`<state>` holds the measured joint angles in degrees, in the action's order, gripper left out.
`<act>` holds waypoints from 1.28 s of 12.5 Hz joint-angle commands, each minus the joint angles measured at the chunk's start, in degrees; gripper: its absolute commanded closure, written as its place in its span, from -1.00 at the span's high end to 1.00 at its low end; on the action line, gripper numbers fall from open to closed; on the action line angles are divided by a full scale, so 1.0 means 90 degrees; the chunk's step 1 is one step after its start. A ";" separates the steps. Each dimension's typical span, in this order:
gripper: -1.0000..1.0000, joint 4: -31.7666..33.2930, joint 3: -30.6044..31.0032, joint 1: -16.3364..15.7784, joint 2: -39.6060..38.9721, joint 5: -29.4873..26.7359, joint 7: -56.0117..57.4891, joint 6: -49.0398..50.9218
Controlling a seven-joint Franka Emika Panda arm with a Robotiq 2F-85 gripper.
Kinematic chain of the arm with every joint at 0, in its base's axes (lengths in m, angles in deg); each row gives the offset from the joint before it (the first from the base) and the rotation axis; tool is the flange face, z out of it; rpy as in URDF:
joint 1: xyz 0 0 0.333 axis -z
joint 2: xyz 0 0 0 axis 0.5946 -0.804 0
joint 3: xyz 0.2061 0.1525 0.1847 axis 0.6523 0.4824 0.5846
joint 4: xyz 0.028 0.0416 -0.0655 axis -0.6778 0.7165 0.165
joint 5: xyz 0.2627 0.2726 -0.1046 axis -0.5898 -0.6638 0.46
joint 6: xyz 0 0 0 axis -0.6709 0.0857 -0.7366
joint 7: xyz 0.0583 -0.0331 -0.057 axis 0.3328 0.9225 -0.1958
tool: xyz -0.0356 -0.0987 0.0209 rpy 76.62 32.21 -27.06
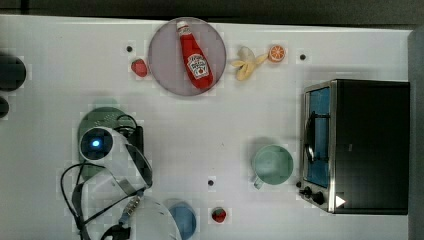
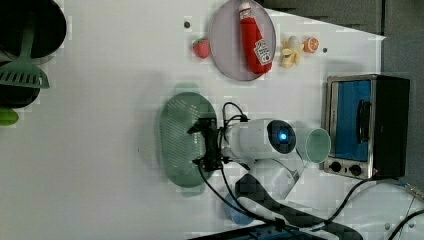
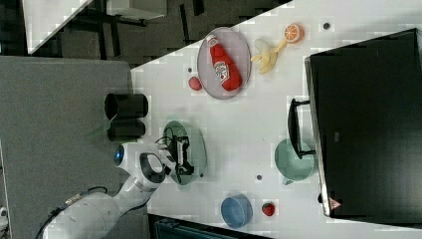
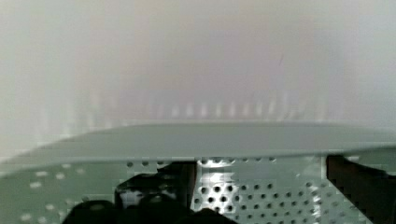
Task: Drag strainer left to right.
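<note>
1. Dragging the strainer [image 2: 181, 137] well depends, I judge, on hooking its wall firmly first: the gripper [image 2: 209, 145] hangs over the strainer's side toward the left view's right, its fingers [image 4: 350, 186] spread wide apart and clamped on nothing.
2. In the wrist view the perforated bowl and the pale rim sit close ahead, with two dark fingers seen against the holes; whether a finger touches the plastic I cannot tell.
3. The sensible move is to settle the fingers across the rim wall, one inside the bowl and one outside, then close or simply push low so the light plastic slides rather than tips.
4. The strainer lies on the white bench [image 1: 200, 125] at the top view's left, below the arm's wrist, well apart from the other things.
5. Along the path toward the top view's right, the mint-green mug [image 1: 272, 165] stands just before the toaster oven [image 1: 360, 145]; a long drag would, I judge, run into the mug, so stopping short or steering above it is wise.
6. The blue cup [image 1: 182, 217] and a small strawberry [image 1: 218, 215] sit near the bench's lower edge in the top view, beside the arm's base.
7. The plate [image 1: 165, 55] with the ketchup bottle [image 1: 195, 55], another strawberry [image 1: 139, 67], a banana [image 1: 247, 62] and an orange half [image 1: 276, 52] lie along the far edge, out of the way.
</note>
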<state>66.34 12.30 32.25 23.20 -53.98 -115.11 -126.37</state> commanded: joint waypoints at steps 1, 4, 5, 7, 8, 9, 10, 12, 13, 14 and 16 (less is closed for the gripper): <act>1.00 0.0119 -0.0337 0.0169 0.0533 -0.0135 -0.0047 0.0012; 1.00 0.0299 -0.0568 0.0298 0.0721 -0.0135 0.0349 0.0032; 1.00 0.0355 -0.0640 0.0343 0.0742 -0.0135 0.0503 0.0017; 1.00 0.0408 -0.0791 0.0446 0.0772 -0.0136 0.0848 0.0004; 1.00 0.0485 -0.1022 0.0648 0.0887 -0.0136 0.1236 0.0002; 1.00 0.0514 -0.1096 0.0718 0.0919 -0.0136 0.1359 0.0013; 1.00 0.0557 -0.1174 0.0779 0.0947 -0.0136 0.1520 0.0010; 1.00 0.0592 -0.1329 0.0893 0.0982 -0.0136 0.1882 0.0017; 1.00 0.0610 -0.1408 0.0951 0.1002 -0.0136 0.2073 -0.0010; 1.00 0.0640 -0.1493 0.1002 0.1023 -0.0135 0.2261 -0.0001; 1.00 0.0661 -0.1682 0.1103 0.1053 -0.0135 0.2669 -0.0009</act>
<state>72.27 -1.92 40.18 31.44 -55.64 -96.65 -126.37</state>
